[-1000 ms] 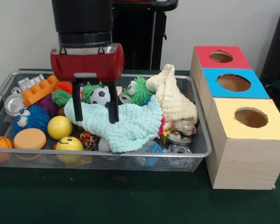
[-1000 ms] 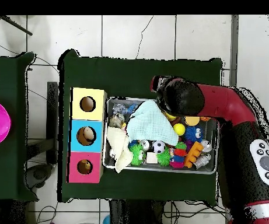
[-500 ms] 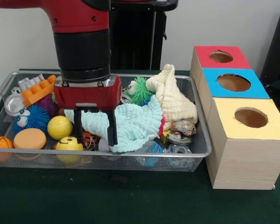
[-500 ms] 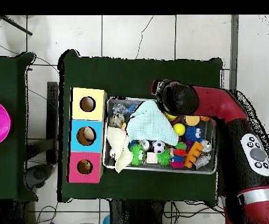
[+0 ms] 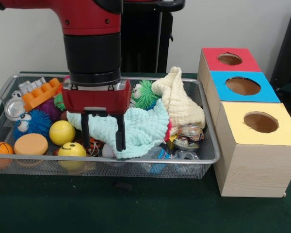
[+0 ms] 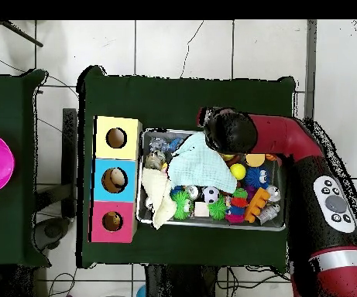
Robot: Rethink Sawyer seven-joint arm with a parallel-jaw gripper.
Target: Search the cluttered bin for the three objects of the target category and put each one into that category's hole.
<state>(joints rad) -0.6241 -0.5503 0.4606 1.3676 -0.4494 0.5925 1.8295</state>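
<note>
Hanging low over the bin (image 5: 203, 160), your gripper (image 5: 103, 130) has its two black fingers (image 5: 120, 132) spread apart, nothing between them; tips down at the near edge of the mint cloth (image 5: 136, 127), one on either side of its left fold. You cannot tell from the front view whether the tips touch the cloth or stand just in front of it. Overhead, the arm's wrist (image 6: 229, 131) covers that corner of the bin, gripper itself hidden.

Cloth lies spread over the bin's middle. A cream cloth (image 5: 179, 102) is bunched beside it, toward the boxes. Left of the gripper: yellow ball (image 5: 62, 132), smiley ball (image 5: 72, 150), orange disc (image 5: 31, 143), basketball (image 5: 0, 148), blue spiky toy (image 5: 35, 121), orange block (image 5: 39, 93). Green spiky ball (image 5: 146, 93) sits behind the mint cloth.

Three boxes stand beside the bin, each with a round hole on top: red (image 5: 229, 59), blue (image 5: 242, 86), yellow (image 5: 260, 122). Overhead, the blue box's hole (image 6: 114, 179) shows something pale inside
</note>
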